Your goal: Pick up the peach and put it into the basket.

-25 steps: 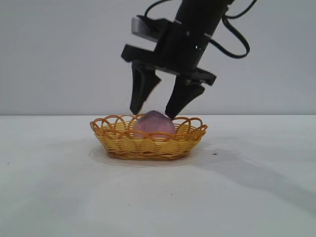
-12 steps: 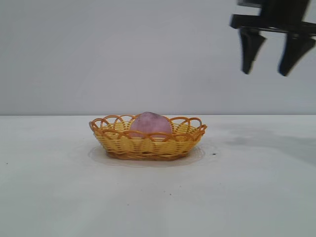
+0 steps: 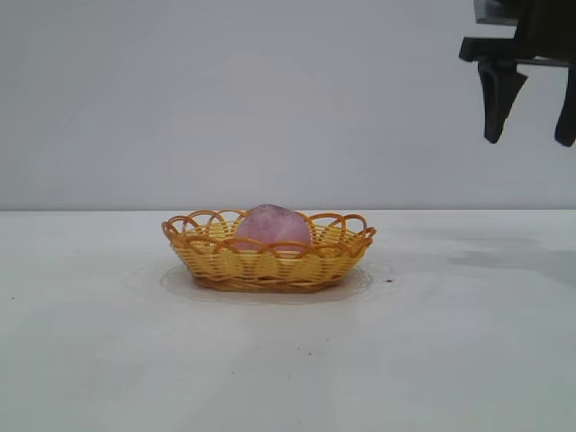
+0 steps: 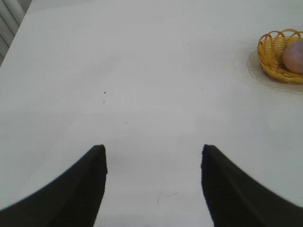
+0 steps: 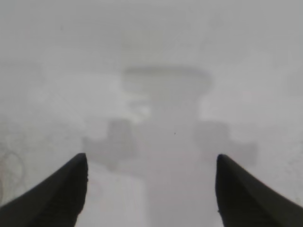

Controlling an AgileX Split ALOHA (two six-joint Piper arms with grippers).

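The dull pink peach (image 3: pixel 273 225) lies inside the yellow woven basket (image 3: pixel 268 263) with the orange looped rim, at the middle of the white table. My right gripper (image 3: pixel 529 139) hangs open and empty high at the upper right, well clear of the basket. In the right wrist view its gripper (image 5: pixel 151 158) is open over bare table with only its own shadow below. My left gripper (image 4: pixel 152 150) is open and empty over bare table; its view shows the basket (image 4: pixel 269 53) and the peach (image 4: pixel 294 56) far off at the edge.
The white table (image 3: pixel 288 360) runs flat around the basket, with a few small dark specks (image 3: pixel 389 281). A plain grey wall stands behind. Vertical slats (image 4: pixel 9 21) show at a corner of the left wrist view.
My right gripper has let go of the peach, risen from the basket and moved up and to the right. The peach stays in the basket.
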